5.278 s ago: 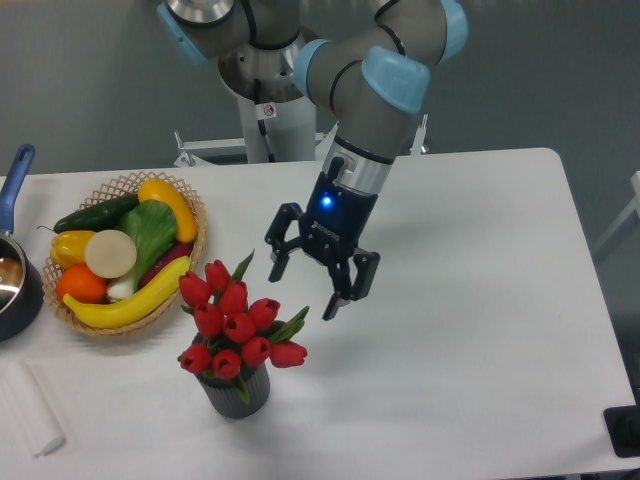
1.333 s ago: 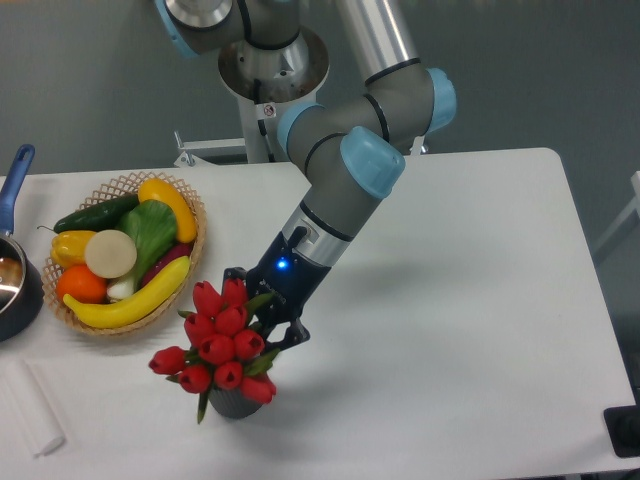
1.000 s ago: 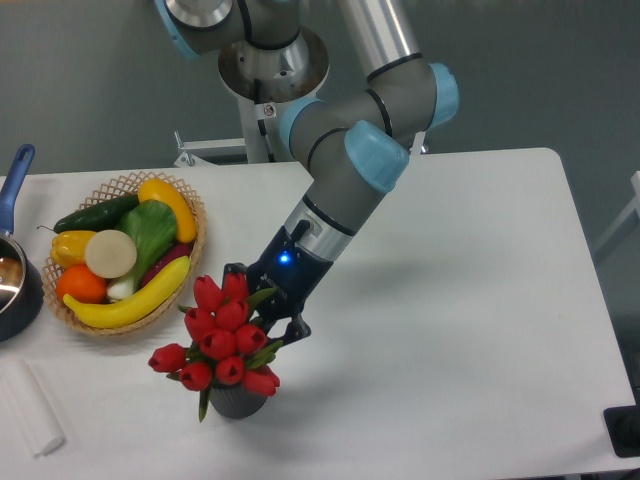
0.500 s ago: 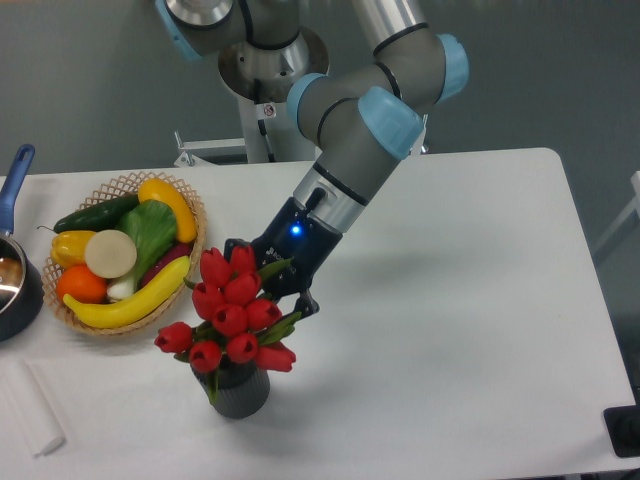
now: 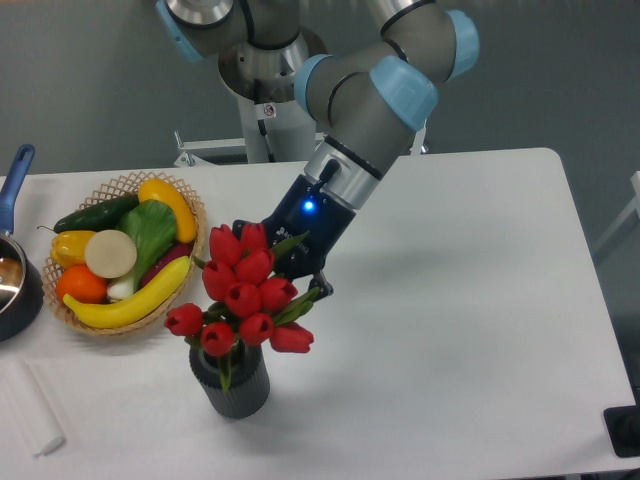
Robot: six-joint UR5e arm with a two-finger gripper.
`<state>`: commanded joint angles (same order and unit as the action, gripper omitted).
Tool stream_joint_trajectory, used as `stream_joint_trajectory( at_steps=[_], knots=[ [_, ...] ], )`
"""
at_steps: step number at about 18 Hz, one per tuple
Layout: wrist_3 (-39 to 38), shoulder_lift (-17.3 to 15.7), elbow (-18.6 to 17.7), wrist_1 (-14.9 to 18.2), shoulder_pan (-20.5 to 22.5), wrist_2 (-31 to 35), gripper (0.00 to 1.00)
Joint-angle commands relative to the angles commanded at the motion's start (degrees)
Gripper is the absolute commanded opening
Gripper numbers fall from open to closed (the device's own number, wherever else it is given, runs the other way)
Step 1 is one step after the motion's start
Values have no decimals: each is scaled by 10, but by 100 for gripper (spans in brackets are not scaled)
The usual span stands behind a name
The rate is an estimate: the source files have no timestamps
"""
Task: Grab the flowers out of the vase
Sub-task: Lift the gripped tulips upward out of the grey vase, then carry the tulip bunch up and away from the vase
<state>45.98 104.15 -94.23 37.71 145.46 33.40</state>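
One vase (image 5: 231, 381), small and dark with ribbed sides, stands nearest to the camera on the white table (image 5: 470, 330), and just above its mouth are the flowers (image 5: 243, 298), a tied bunch of red tulips with green leaves. The lowest leaves are at the rim, so I judge the stems are not yet fully free of the vase, though I cannot see them. Behind the bunch is my tool (image 5: 278, 272); its fingers are hidden by the buds, but they look closed around the flowers, because the bunch hangs tilted against it above the vase. To do this step well, I should lift straight up along the axis of the vase, slowly, so the stems do not drag on the rim and tip it. I should keep my grip firm but not crush the stems, and avoid any sideways pull until the stems are clear. To the left and farther back lies the wicker basket (image 5: 190, 262) with fruit and vegetables, near the bunch, so I should not swing that way.
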Motion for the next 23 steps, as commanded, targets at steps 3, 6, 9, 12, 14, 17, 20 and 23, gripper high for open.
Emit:
stream_joint_trajectory(
  at_steps=[3, 6, 9, 12, 14, 17, 20, 23],
  knots=[
    [-5, 0, 4, 0, 2, 0, 30],
    [-13, 0, 5, 0, 3, 0, 30],
    [-32, 0, 5, 0, 4, 0, 30],
    [-44, -3, 5, 0, 3, -1, 30],
    [-60, -6, 4, 0, -1, -5, 30],
    [-70, -11, 4, 0, -1, -7, 30],
    [-78, -17, 4, 0, 3, -7, 30],
    [-79, -21, 5, 0, 5, -7, 30]
  ],
)
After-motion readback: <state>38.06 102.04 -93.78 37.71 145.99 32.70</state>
